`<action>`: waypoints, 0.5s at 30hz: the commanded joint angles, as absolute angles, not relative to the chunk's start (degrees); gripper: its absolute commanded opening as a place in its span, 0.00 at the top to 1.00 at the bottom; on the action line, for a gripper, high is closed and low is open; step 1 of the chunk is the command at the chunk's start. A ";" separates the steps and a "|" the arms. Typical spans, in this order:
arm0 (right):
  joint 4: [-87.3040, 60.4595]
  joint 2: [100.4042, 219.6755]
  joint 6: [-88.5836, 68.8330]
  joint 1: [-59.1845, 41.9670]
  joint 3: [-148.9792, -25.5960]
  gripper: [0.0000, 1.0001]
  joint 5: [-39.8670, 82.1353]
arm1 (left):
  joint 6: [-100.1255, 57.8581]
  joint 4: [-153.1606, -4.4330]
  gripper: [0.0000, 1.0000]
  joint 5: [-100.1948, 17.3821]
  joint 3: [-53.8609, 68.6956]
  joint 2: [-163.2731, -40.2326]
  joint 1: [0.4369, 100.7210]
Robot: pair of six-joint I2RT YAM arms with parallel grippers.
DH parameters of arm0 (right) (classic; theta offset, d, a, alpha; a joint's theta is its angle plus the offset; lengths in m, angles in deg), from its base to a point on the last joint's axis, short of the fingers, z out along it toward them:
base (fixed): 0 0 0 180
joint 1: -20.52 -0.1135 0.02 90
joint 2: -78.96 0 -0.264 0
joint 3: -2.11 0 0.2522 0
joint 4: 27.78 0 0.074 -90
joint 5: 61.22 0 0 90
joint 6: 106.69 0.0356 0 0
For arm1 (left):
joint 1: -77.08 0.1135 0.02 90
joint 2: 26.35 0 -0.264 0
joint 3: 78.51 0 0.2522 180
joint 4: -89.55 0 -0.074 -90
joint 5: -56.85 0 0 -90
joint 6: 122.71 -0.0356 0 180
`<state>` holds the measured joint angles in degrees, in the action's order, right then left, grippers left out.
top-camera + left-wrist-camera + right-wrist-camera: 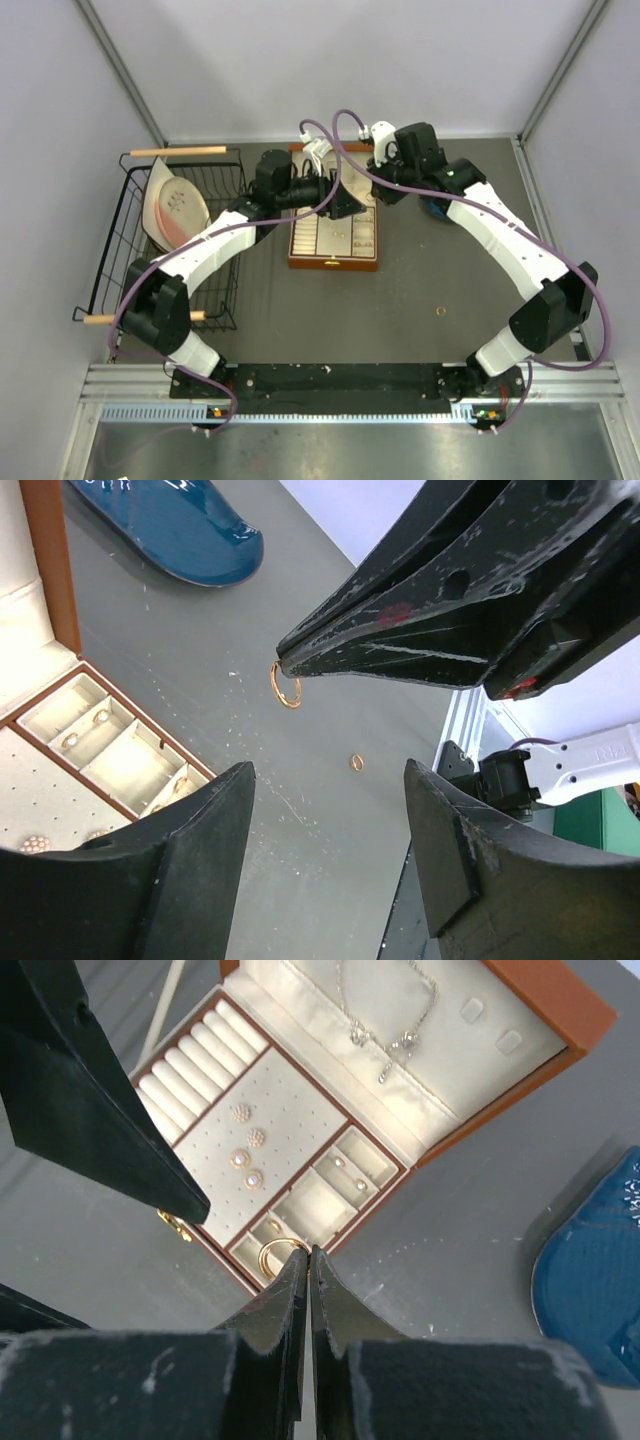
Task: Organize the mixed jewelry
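Note:
My right gripper (310, 1252) is shut on a thin gold ring (272, 1256), pinched at the very tips. In the right wrist view the ring hangs over the small corner compartments of the open wooden box (590, 1020). A silvery necklace (392, 1030) lies in the cream lid, and earrings sit on the dotted pad. The left wrist view shows the same ring (285, 685) at the right gripper's tip. My left gripper (328, 780) is open and empty just beside it. A second gold ring (356, 763) lies on the grey table; the top view shows this second ring (440, 312) right of the box.
A blue dish (600, 1280) lies on the table right of the box (335, 262). A black wire basket (125, 235) holding plates stands at the left. Both arms meet over the back of the box, close together.

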<state>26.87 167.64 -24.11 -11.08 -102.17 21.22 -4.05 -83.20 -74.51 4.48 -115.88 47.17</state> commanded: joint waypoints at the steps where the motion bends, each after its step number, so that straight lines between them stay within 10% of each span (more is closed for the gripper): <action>1: 25.62 167.82 -20.38 -11.83 -106.75 1.00 22.45 | -2.30 -87.33 0.35 -71.82 5.91 -116.08 46.76; 15: 25.71 167.64 -18.45 -13.14 -106.93 1.00 22.18 | -0.46 -87.59 0.46 -68.83 7.58 -117.84 46.23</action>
<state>26.71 167.95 -19.61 -11.95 -104.75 22.05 -1.43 -84.53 -69.59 4.74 -116.82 46.53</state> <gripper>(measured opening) 0.006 0.546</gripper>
